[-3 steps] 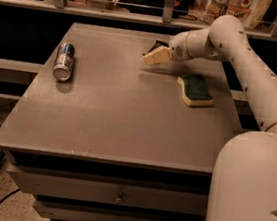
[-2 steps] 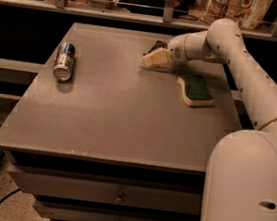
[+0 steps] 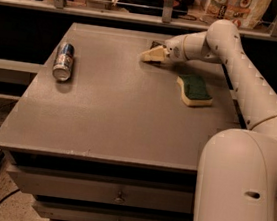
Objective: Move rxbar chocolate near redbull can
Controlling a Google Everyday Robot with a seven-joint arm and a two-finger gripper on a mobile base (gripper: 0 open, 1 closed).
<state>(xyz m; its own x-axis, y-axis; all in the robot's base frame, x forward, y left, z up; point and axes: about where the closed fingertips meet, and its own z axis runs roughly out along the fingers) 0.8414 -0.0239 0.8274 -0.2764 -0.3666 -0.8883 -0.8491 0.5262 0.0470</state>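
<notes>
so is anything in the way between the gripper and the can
Nothing visible: only bare tabletop lies between the gripper, near the far edge, and the can. The sponge sits on the gripper's other side.

redbull can (image 3: 64,61) on side, left; rxbar chocolate (image 3: 156,44) beside pincer (image 3: 147,56), far side.

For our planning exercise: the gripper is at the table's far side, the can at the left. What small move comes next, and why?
Probably secure the rxbar chocolate before carrying it. The gripper sits low at the far edge, only a dark sliver of the bar showing behind it, and the redbull can lies on its side well off to the left.
</notes>
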